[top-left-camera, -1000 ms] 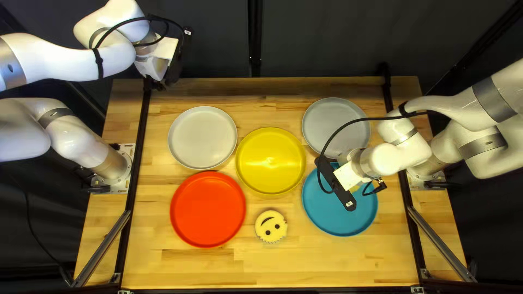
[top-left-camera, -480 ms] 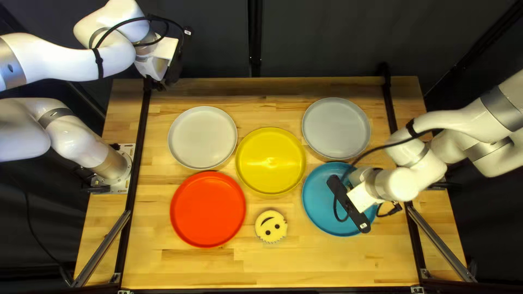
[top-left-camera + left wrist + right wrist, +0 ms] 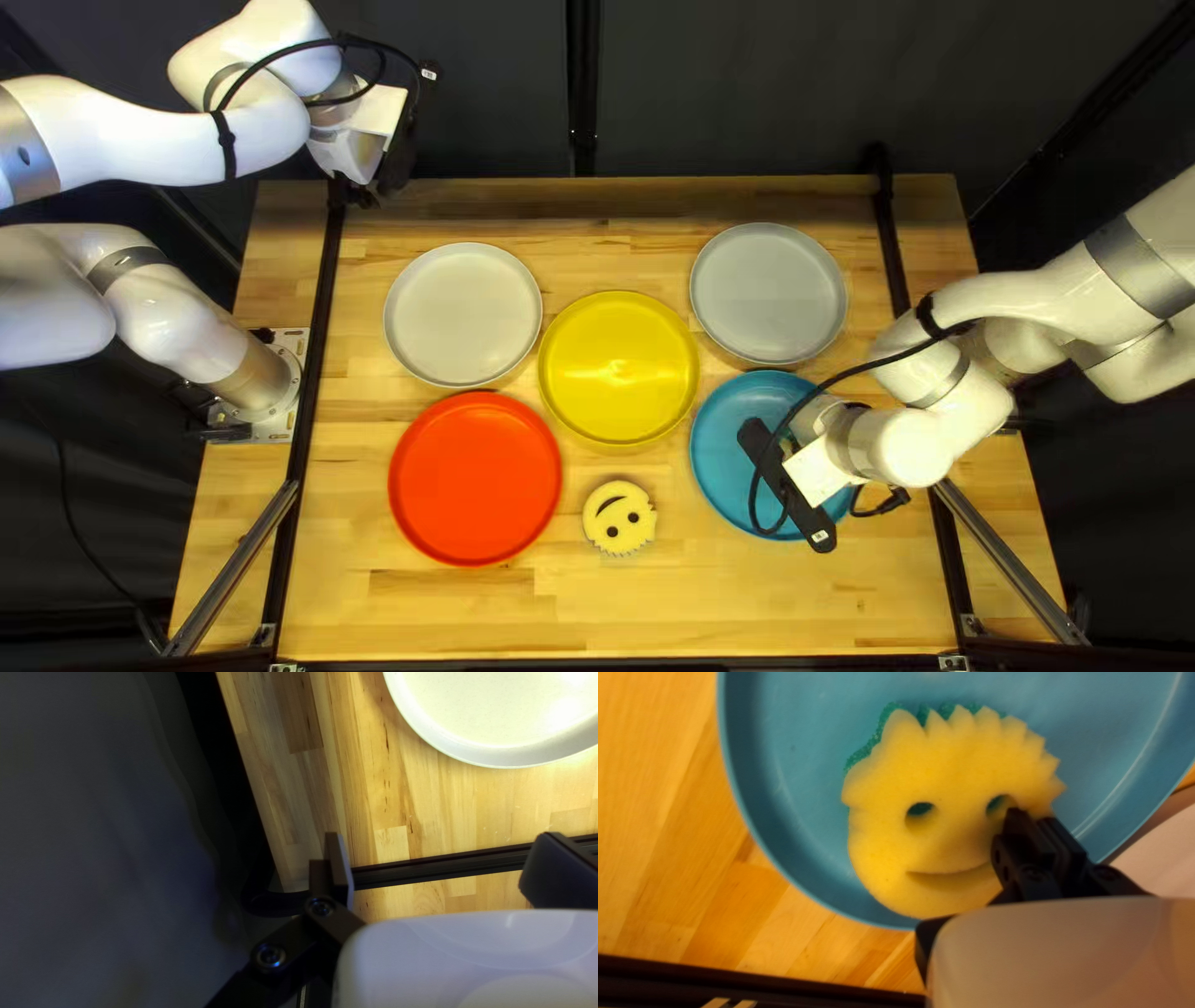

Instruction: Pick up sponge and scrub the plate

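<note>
Your right gripper (image 3: pixel 1029 816), pinching the smiley sponge (image 3: pixel 949 774), shifts nearer over the blue plate (image 3: pixel 791 765); scrubbing seems underway. Your left gripper (image 3: pixel 443 837) is open.

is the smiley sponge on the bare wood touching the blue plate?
Apart. Top left view: bare tabletop shows plainly between the loose sponge and the blue plate.

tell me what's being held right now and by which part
The right gripper holds a yellow sponge by its edge beside one eye hole, over the blue plate. The left gripper is open, holding nothing.
</note>
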